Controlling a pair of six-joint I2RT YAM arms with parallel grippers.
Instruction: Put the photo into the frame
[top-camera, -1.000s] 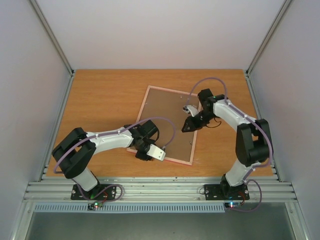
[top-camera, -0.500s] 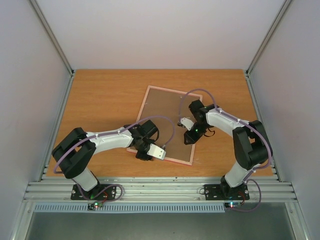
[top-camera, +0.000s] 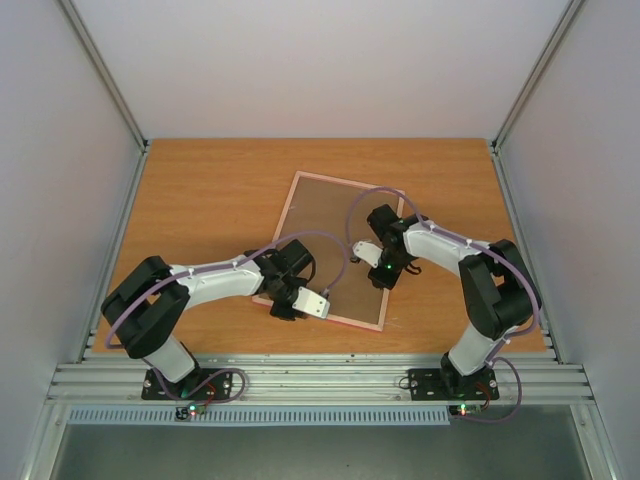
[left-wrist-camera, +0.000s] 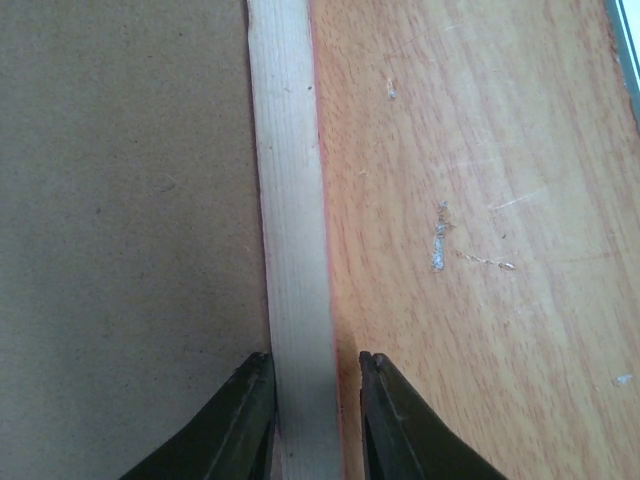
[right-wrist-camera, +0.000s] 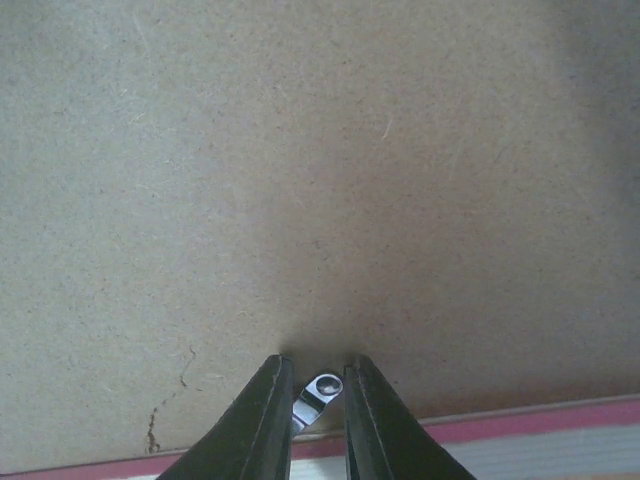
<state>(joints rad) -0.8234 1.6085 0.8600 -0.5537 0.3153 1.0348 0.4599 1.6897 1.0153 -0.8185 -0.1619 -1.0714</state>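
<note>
The pink frame (top-camera: 340, 181) lies flat on the table with the brown backing board (top-camera: 325, 230) filling it. The photo is hidden. My left gripper (top-camera: 282, 312) is at the frame's near left edge. In the left wrist view its jaws (left-wrist-camera: 315, 365) stand narrowly open astride the pale frame rail (left-wrist-camera: 290, 200), with a slim gap on the right side. My right gripper (top-camera: 381, 282) is low over the board near the frame's right edge. Its fingers (right-wrist-camera: 318, 370) stand slightly open astride a small metal tab (right-wrist-camera: 320, 390) on the board (right-wrist-camera: 300, 150), beside the pink rail (right-wrist-camera: 520, 425).
The orange wooden table (top-camera: 200, 200) is walled by white panels at the left, right and back. An aluminium rail (top-camera: 320, 380) runs along the near edge by the arm bases. Scratched bare wood (left-wrist-camera: 480, 250) lies right of the frame rail.
My right gripper has turned and come lower and a little nearer over the board, ending on the metal tab. The left arm and the frame have not moved.
</note>
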